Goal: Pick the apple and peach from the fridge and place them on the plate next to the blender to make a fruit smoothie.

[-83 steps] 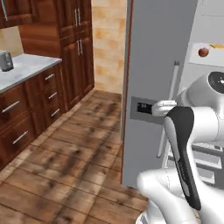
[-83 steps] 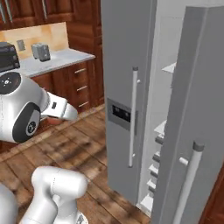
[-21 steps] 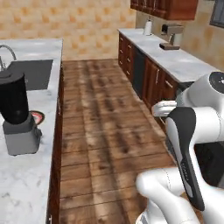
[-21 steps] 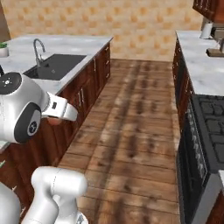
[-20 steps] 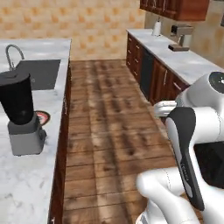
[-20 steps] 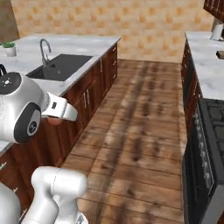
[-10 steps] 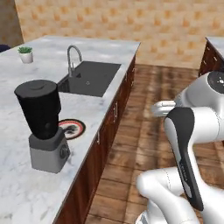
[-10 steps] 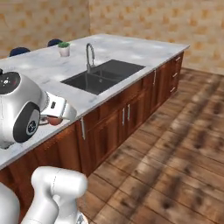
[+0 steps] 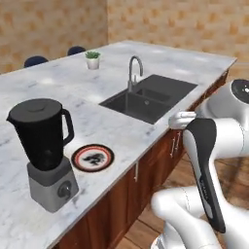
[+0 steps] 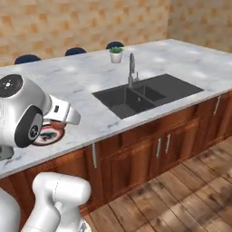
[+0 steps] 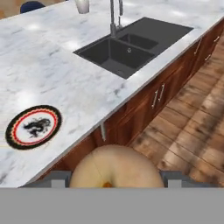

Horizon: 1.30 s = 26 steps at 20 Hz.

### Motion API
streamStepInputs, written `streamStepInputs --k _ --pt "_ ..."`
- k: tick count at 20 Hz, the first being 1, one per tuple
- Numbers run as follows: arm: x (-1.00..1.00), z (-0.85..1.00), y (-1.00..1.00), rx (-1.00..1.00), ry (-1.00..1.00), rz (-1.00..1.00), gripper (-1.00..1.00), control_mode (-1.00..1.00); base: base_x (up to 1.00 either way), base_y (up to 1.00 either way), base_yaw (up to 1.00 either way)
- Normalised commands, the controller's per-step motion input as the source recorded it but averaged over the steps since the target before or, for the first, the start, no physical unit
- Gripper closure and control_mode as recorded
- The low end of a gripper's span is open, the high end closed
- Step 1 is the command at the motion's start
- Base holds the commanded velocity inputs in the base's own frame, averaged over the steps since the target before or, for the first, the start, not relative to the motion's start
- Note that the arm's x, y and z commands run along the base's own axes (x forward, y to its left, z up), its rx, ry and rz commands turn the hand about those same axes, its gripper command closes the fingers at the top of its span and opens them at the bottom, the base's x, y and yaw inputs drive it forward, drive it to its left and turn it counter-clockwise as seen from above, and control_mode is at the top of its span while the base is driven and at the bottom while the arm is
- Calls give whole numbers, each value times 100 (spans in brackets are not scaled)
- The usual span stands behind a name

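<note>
My gripper is shut on the peach, a pale orange round fruit that sits low in the hand view, out in front of the counter edge. The plate, white centre with a red ring and black rim, lies bare on the marble counter to the left and beyond the peach. From the left base view the plate is just right of the blender, a black jug on a grey base. The plate peeks out beside my hand in the right base view. The apple and the fridge are out of view.
A black double sink with a curved tap is set into the counter right of the plate. A small potted plant stands at the far edge. Wooden cabinet fronts and plank floor lie below me.
The whole scene has swung as the base drove from the fridge round to the island counter; blender, plate and sink now lie close ahead. The arm's pose has stayed the same.
</note>
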Motion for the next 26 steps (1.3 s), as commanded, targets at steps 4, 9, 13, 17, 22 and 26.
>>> streamStepInputs --k 4,9,13,17,22,26 --pt "0 0 0 0 0 0 100 100 58 -19 89" --pt "0 0 0 0 0 0 100 100 54 -20 89" --pt "0 0 0 0 0 0 100 100 67 -54 65" --pt "0 0 0 0 0 0 100 100 59 -71 39" --pt "8 -3 0 0 3 1 100 -100 24 -22 12" --pt "68 -69 0 0 47 8 100 -100 0 0 0"
